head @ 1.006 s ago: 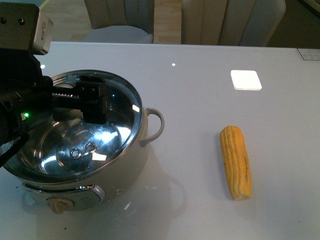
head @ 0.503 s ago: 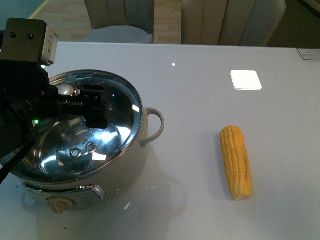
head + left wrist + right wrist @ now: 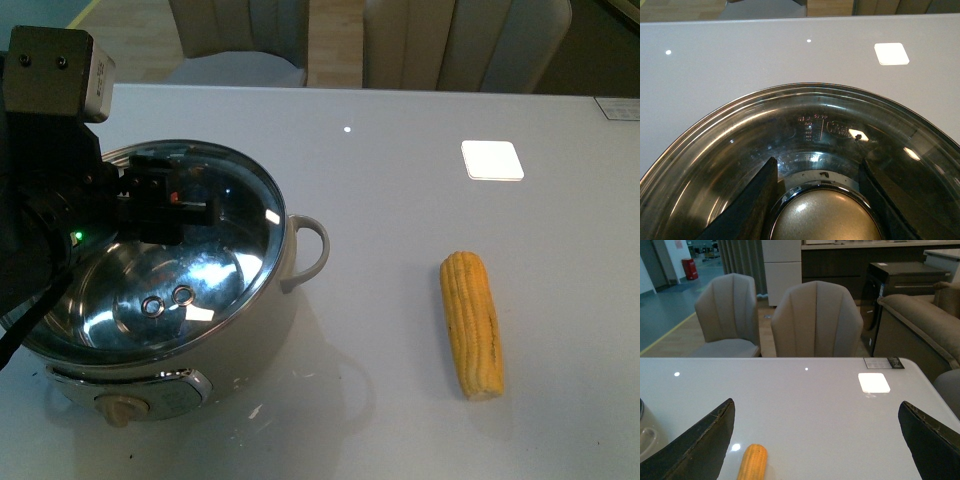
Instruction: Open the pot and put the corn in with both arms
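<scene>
1. Over the pot (image 3: 285, 305), at one end of a pale grey bench (image 3: 400, 180), the left claw (image 3: 160, 200) hangs just above the glass lid (image 3: 245, 205). The lid is on, covering the shiny steel interior.
2. From the left wrist view, that claw's two black fingers (image 3: 752, 205) stand apart, one on each side of the lid's rounded metal knob (image 3: 827, 215). They have closed on it.
3. The corn (image 3: 472, 322) lies flat on the bench, well apart from the pot, out past its loop handle (image 3: 312, 250). Nothing touches it.
4. The right claw (image 3: 816, 402) is spread wide and empty, well away from the pot and the corn.
5. The step in hand looks like gripping the knob. To do it well, the knob should stay centred between the fingers. They should sit low enough to close beneath its widest part and squeeze firmly. The lift should go straight up, so the lid's rim clears the pot without scraping. A smooth knob may slip.
</scene>
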### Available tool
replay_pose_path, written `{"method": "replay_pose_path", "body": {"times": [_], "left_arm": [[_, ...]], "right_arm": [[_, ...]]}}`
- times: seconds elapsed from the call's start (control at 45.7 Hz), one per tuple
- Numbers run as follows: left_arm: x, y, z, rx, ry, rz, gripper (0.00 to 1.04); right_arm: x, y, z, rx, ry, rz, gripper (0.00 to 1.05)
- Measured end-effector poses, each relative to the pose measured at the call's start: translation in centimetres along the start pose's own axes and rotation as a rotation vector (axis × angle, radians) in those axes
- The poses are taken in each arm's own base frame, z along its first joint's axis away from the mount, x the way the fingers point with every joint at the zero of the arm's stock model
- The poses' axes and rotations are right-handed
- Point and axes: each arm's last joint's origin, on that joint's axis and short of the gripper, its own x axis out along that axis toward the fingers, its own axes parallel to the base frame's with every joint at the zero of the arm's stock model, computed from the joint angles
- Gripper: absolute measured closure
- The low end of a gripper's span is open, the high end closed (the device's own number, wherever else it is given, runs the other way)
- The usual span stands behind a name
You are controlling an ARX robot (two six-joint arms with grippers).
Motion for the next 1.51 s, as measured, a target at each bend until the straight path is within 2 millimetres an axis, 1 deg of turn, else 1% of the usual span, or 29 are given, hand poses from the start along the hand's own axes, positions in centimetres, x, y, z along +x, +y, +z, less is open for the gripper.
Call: {"method": "replay_pose_path", "body": {"times": [0.175, 0.437, 0.656, 0.787, 0.896, 0.962, 1.071, 1.137, 1.203, 1.268, 1.377, 1.443, 1.487, 1.509], "left_arm": [[-0.1, 0.0, 0.3, 0.008, 0.001, 0.003, 0.63], [-0.7, -0.1, 1.3, 0.022, 0.001, 0.004, 0.63], [-1.5, -0.2, 3.3, 0.026, -0.036, -0.002, 0.63], [-2.0, -0.2, 5.0, 0.025, -0.068, -0.003, 0.63], [-2.7, 0.3, 6.4, 0.012, -0.098, 0.003, 0.63], [-3.3, 1.2, 7.4, -0.003, -0.125, 0.014, 0.63], [-4.3, 3.5, 9.0, -0.025, -0.18, 0.053, 0.63], [-4.9, 5.0, 9.6, -0.036, -0.21, 0.08, 0.63], [-5.4, 6.7, 9.9, -0.051, -0.234, 0.114, 0.63], [-5.7, 8.6, 9.8, -0.071, -0.25, 0.15, 0.63], [-6.0, 11.9, 8.8, -0.105, -0.255, 0.225, 0.63], [-5.9, 13.9, 7.9, -0.122, -0.25, 0.278, 0.63], [-5.7, 15.7, 6.7, -0.138, -0.236, 0.333, 0.63], [-5.7, 16.3, 6.2, -0.138, -0.233, 0.351, 0.63]], "right_arm": [[0.0, 0.0, 0.0, 0.0, 0.0, 0.0, 0.09], [0.0, 0.0, 0.0, 0.0, 0.0, 0.0, 0.09], [0.0, 0.0, 0.0, 0.0, 0.0, 0.0, 0.09], [0.0, 0.0, 0.0, 0.0, 0.0, 0.0, 0.09], [0.0, 0.0, 0.0, 0.0, 0.0, 0.0, 0.09], [0.0, 0.0, 0.0, 0.0, 0.0, 0.0, 0.09], [0.0, 0.0, 0.0, 0.0, 0.0, 0.0, 0.09], [0.0, 0.0, 0.0, 0.0, 0.0, 0.0, 0.09], [0.0, 0.0, 0.0, 0.0, 0.0, 0.0, 0.09], [0.0, 0.0, 0.0, 0.0, 0.0, 0.0, 0.09], [0.0, 0.0, 0.0, 0.0, 0.0, 0.0, 0.09], [0.0, 0.0, 0.0, 0.0, 0.0, 0.0, 0.09], [0.0, 0.0, 0.0, 0.0, 0.0, 0.0, 0.09], [0.0, 0.0, 0.0, 0.0, 0.0, 0.0, 0.09]]}}
